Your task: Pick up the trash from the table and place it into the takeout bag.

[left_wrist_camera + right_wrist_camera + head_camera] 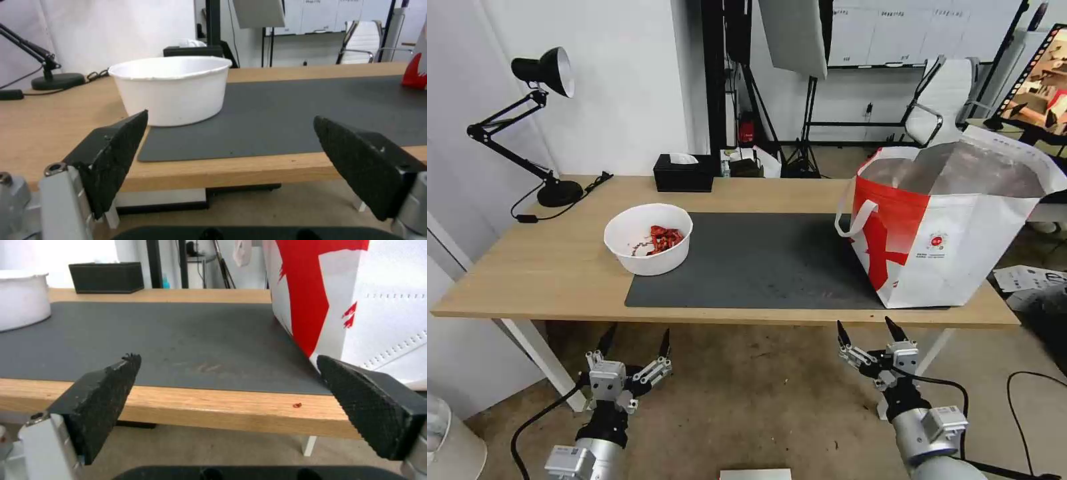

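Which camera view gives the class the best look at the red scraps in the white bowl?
The head view: it looks down into the white bowl, so the red scraps show on its floor. The left wrist view sees just the bowl's outer wall and rim from the side. The right wrist view catches a bit of its wall.

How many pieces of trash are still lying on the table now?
1: a white bowl with red scraps, standing on the left edge of the dark mat on the table. The bag stands at the right; its inside is hard to see, so pieces may be hidden there.
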Motion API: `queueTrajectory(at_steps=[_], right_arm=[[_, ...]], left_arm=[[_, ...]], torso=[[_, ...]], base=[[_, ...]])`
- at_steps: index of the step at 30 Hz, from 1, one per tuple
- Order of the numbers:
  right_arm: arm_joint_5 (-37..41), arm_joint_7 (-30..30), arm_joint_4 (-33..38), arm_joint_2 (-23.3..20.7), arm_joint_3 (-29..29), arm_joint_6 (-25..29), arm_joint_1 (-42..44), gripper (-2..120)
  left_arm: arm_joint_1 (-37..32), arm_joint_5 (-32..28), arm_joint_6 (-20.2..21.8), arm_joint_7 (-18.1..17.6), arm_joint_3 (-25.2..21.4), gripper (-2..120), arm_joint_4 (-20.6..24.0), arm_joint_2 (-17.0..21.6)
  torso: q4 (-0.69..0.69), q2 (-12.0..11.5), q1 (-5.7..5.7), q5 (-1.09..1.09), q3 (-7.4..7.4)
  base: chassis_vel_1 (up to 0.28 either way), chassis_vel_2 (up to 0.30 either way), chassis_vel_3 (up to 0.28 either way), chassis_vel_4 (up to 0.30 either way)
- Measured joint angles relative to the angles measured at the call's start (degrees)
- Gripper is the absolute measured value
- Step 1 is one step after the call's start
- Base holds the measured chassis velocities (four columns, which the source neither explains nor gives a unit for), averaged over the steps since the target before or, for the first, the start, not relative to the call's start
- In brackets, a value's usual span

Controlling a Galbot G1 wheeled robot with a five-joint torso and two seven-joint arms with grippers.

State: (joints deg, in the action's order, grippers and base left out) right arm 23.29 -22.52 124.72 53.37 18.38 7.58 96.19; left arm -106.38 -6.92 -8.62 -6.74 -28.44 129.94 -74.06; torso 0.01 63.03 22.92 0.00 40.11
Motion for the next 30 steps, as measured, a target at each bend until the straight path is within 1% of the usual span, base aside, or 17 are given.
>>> queueTrajectory(at_steps=[8,9,10,11,14,15,17,18,19,21,22,23,24,25,28,29,30], right_arm=[[0.13,-0.01,0.0,-0.09,-0.02,-0.03,-0.16,100],[0.15,-0.01,0.0,-0.1,-0.02,-0.04,-0.18,100],[0.16,-0.01,0.0,-0.11,-0.02,-0.04,-0.2,100],[0.16,-0.01,0.0,-0.11,-0.02,-0.04,-0.2,100],[0.18,-0.01,0.0,-0.13,-0.02,-0.06,-0.24,100],[0.18,-0.01,0.0,-0.13,-0.02,-0.06,-0.24,100],[0.19,-0.01,0.02,-0.14,-0.02,-0.06,-0.25,100],[0.2,-0.01,0.02,-0.14,-0.01,-0.06,-0.26,100],[0.2,-0.01,0.02,-0.14,-0.01,-0.06,-0.26,100],[0.21,-0.02,0.03,-0.15,0.0,-0.07,-0.27,100],[0.21,0.0,0.03,-0.15,0.01,-0.06,-0.29,100],[0.22,0.0,0.02,-0.16,0.01,-0.07,-0.29,100],[0.22,0.0,0.02,-0.16,0.01,-0.07,-0.29,100],[0.23,-0.02,0.02,-0.16,0.01,-0.07,-0.29,100],[0.24,0.0,0.02,-0.16,0.01,-0.07,-0.3,100],[0.24,0.0,0.02,-0.16,0.01,-0.07,-0.3,100],[0.25,0.0,0.03,-0.17,0.01,-0.06,-0.31,100]], left_arm=[[1.06,-1.61,1.24,0.03,-0.36,100,-0.42,1.22],[1.94,-3.04,2.4,-0.31,-1.03,100,-0.2,1.8],[3.24,-5.09,4.09,-1.78,-1.97,100,0.53,2.54],[3.24,-5.09,4.09,-1.78,-1.97,100,0.53,2.54],[7.54,-14.07,10.73,-6.44,-5.38,100,3.08,5.98],[7.54,-14.07,10.73,-6.44,-5.38,100,3.08,5.98],[12.87,-23.22,15.42,-9.19,-7.14,100,3.47,10.97],[15.51,-29.61,17.56,-10.61,-8.41,100,3.35,14.78],[15.51,-29.61,17.56,-10.61,-8.41,100,3.35,14.78],[19.6,-40.09,20.2,-12.5,-10.58,100,1.54,21.93],[22.29,-45.16,21.6,-13.11,-10.58,100,-0.38,26.03],[24.39,-48.45,22.41,-13.8,-10.14,100,-1.99,28.6],[24.39,-48.45,22.41,-13.8,-10.14,100,-1.99,28.6],[25.58,-50.13,22.78,-14.02,-9.7,100,-2.89,29.86],[39.13,-63.11,27.81,-15.76,-3.8,100,-12.38,38.25],[39.13,-63.11,27.81,-15.76,-3.8,100,-12.38,38.25],[44.08,-66.27,29.88,-15.79,-1.28,100,-15.41,39.99]], torso=[[0.0,0.0,0.0,0.0,0.0],[0.0,0.0,0.0,0.0,0.0],[-0.01,0.0,0.0,0.0,0.0],[-0.01,0.0,0.0,0.0,0.0],[0.02,0.0,0.0,0.01,0.0],[0.02,0.0,0.0,0.01,0.0],[0.01,-0.01,0.0,-0.03,0.0],[-0.02,-0.01,0.0,-0.03,0.0],[-0.02,-0.01,0.0,-0.03,0.0],[0.0,-0.01,0.01,0.0,0.01],[0.0,-0.01,0.0,-0.01,0.01],[0.0,-0.01,0.0,-0.01,0.01],[0.0,-0.01,0.0,-0.01,0.01],[0.01,-0.01,0.0,-0.01,0.01],[-0.01,-0.02,0.02,-0.02,0.02],[-0.01,-0.02,0.02,-0.02,0.02],[-0.02,-0.01,0.01,0.01,0.01]], base=[[0.0,0.0,0.0,0.0],[0.0,0.0,0.0,0.0],[0.0,0.0,0.0,0.0],[0.0,0.0,0.0,0.0],[0.0,0.0,0.0,0.0],[0.0,0.0,0.0,0.0],[0.0,0.0,0.0,0.0],[0.0,0.0,0.0,0.0],[0.0,0.0,0.0,0.0],[0.0,0.0,0.0,0.0],[0.0,0.0,0.0,0.0],[0.0,0.0,0.0,0.0],[0.0,0.0,0.0,0.0],[0.0,0.0,0.0,0.0],[0.0,0.0,0.0,0.0],[0.0,0.0,0.0,0.0],[0.0,0.0,0.0,0.0]])
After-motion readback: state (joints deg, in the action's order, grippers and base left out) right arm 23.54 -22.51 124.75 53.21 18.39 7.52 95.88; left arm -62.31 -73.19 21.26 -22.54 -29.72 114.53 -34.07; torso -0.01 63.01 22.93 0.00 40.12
